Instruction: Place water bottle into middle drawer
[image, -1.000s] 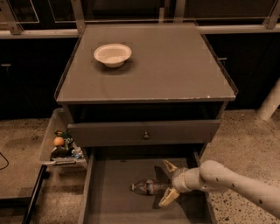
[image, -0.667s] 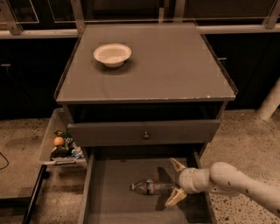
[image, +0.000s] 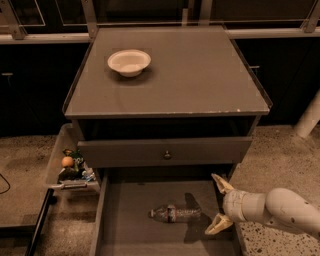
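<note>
Far left, a clear bin (image: 59, 152) of snacks is parked right beside the cabinet (image: 210, 75), with colourful packets and something round and orange piled inside. On the cabinet top, a white bowl (image: 129, 62) is set toward the back left corner, upright and with nothing seen in it. Below the top, a grey drawer front (image: 125, 152) with a small round knob (image: 167, 155) is seen, and under that the middle drawer (image: 127, 197) is pulled wide open, so its flat grey floor is fully shown. The water bottle (image: 175, 213) is laid on its side on that floor, roughly in the middle, cap end pointed left, base pointed right. Just right of the bottle, the gripper (image: 210, 204) is held low over the drawer's right side, aimed left at the bottle's base. Its two pale fingers (image: 220, 183) are spread wide apart and nothing is gripped; a small gap can be made out between them and the bottle. The chunky white arm (image: 280, 210) is stretched in from the right edge, and a white post (image: 309, 117) is leaned further back on the speckled floor (image: 280, 155).
</note>
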